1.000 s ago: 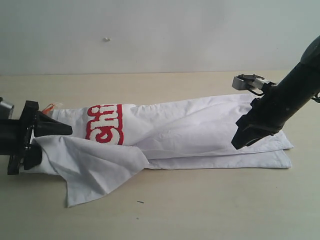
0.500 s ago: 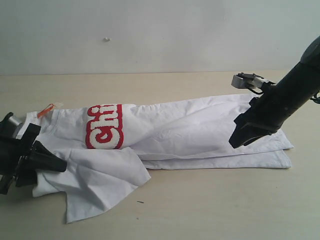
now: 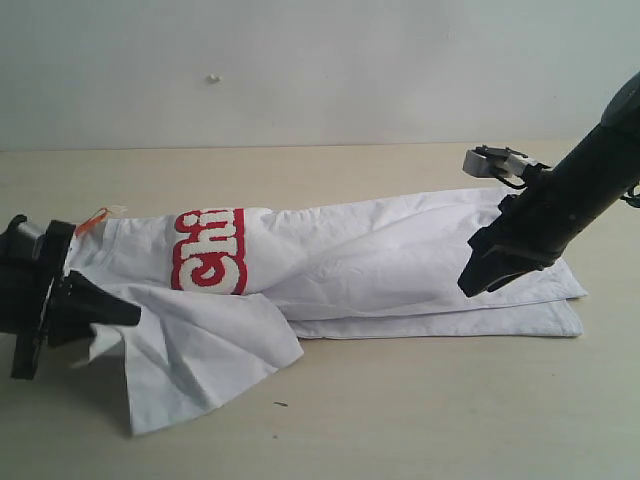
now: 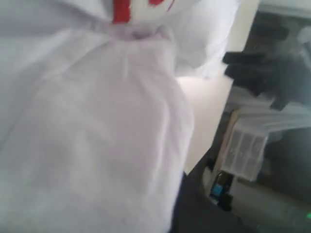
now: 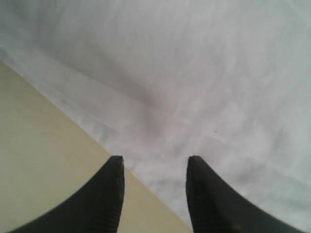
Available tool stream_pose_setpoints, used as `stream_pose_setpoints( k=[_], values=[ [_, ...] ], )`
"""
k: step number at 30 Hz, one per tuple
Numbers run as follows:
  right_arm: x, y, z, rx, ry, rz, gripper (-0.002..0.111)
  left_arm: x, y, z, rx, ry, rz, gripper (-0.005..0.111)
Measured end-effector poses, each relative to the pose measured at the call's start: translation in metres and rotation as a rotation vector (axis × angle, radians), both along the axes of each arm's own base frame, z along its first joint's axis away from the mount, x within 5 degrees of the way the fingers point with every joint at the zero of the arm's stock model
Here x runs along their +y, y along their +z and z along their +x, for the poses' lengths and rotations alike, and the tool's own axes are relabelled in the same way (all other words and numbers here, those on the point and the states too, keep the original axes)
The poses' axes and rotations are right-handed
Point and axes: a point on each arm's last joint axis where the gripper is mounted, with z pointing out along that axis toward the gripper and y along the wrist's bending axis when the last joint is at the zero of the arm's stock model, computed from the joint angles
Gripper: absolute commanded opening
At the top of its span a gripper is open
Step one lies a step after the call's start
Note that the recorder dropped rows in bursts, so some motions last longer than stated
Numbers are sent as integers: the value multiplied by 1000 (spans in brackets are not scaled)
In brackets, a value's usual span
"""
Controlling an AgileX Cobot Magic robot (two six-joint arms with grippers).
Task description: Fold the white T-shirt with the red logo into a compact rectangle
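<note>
Left gripper (image 3: 105,318): clamped shut on the loose flap of the white T-shirt (image 3: 400,260), at 8 o'clock.
Red logo (image 3: 208,264): face-up, at 9 o'clock.
Right gripper (image 3: 480,280): half-open and empty, above the shirt's 3 o'clock end.
Advice: lay the flap flat toward 12 o'clock, without bunching.

You get soft, even, fairly bright light in the exterior view, with only faint shadows on the counter (image 3: 400,420) just beside the white T-shirt (image 3: 400,255). Your left wrist view is badly blurred, the T-shirt's cloth filling it out of focus. Your right wrist view is sharper, with a dim shadow on the T-shirt near the right end effector (image 5: 154,190).
</note>
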Motion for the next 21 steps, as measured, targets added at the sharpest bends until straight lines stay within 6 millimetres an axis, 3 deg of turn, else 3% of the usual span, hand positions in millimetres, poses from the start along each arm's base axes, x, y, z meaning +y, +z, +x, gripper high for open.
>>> stream_pose_setpoints(
  k=[8, 16, 21],
  values=[
    [1, 0, -1, 9, 1, 11, 41, 2, -4, 29, 129, 382, -220, 0],
    [1, 0, -1, 11, 2, 12, 41, 8, -23, 36, 224, 492, -159, 0],
    [1, 1, -1, 12, 3, 13, 41, 10, -23, 42, 207, 509, -135, 0]
  ],
)
